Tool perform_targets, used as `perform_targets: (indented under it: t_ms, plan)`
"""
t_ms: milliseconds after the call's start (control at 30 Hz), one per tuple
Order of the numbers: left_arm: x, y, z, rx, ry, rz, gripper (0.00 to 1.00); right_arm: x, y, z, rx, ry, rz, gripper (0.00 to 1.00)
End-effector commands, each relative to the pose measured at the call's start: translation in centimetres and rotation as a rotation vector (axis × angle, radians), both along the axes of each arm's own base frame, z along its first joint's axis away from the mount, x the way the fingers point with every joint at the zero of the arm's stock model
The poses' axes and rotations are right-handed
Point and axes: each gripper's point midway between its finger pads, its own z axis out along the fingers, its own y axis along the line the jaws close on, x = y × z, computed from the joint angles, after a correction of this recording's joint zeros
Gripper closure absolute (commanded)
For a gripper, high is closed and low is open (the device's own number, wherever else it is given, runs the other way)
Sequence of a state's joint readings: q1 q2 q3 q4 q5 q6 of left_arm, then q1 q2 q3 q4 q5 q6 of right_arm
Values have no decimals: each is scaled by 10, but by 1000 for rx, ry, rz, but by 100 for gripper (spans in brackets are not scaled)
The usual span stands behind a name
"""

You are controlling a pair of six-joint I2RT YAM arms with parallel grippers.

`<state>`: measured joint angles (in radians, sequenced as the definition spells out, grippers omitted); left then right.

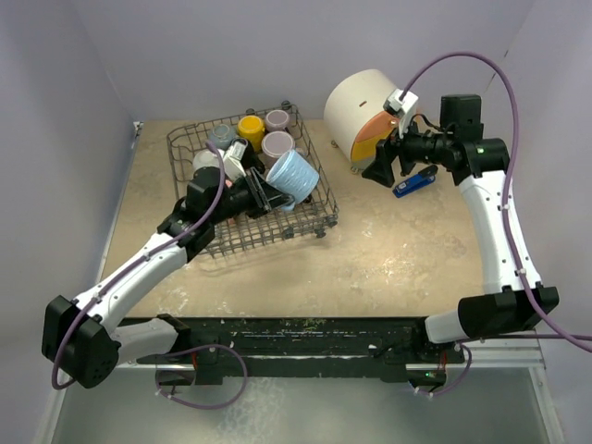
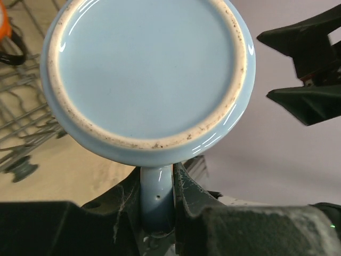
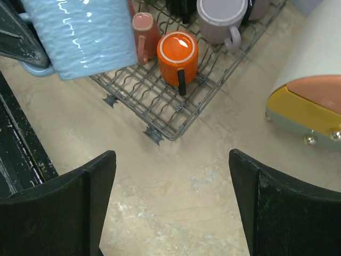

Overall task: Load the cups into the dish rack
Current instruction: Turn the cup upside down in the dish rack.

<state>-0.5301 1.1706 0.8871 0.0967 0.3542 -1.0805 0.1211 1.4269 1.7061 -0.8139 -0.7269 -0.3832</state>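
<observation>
My left gripper [image 1: 274, 197] [image 2: 157, 202] is shut on the handle of a light blue cup [image 1: 294, 175] [image 2: 146, 74], holding it tilted above the right part of the dish rack [image 1: 277, 236] [image 3: 160, 101]. That cup [image 3: 80, 37] also shows at the top left of the right wrist view. Inside the rack are a yellow cup [image 1: 251, 129], mauve cups [image 1: 277, 143] [image 3: 218, 18], a grey cup [image 1: 221, 136], an orange cup [image 3: 177, 56] and a pink cup [image 3: 144, 34]. My right gripper [image 1: 379, 166] [image 3: 173, 202] stands open over bare table right of the rack, holding nothing.
A big white cylinder [image 1: 365, 116] [image 3: 314, 58] with an orange and yellow drawer front [image 3: 309, 106] lies at the back right, close to my right gripper. A small blue object [image 1: 413, 182] lies on the table under the right arm. Walls close in the table on the left and at the back.
</observation>
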Motion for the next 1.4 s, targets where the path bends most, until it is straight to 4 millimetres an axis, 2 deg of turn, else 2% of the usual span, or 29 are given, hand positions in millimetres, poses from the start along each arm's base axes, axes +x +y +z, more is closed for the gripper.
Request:
perform_targets:
  t_ms: [0, 200, 633, 867, 1367]
  plan:
    - [2, 22, 56, 160, -327, 34, 100, -1, -15, -1, 25, 53, -43, 12]
    - [8, 46, 39, 376, -407, 78, 100, 10, -36, -18, 55, 88, -94, 13]
    - [25, 73, -6, 750, -515, -59, 100, 4, -39, -39, 62, 94, -107, 13]
    - [36, 94, -36, 788, -489, -160, 100, -2, -39, -46, 67, 106, -104, 13]
    - [61, 114, -84, 916, -445, -252, 100, -8, -41, -54, 71, 123, -110, 13]
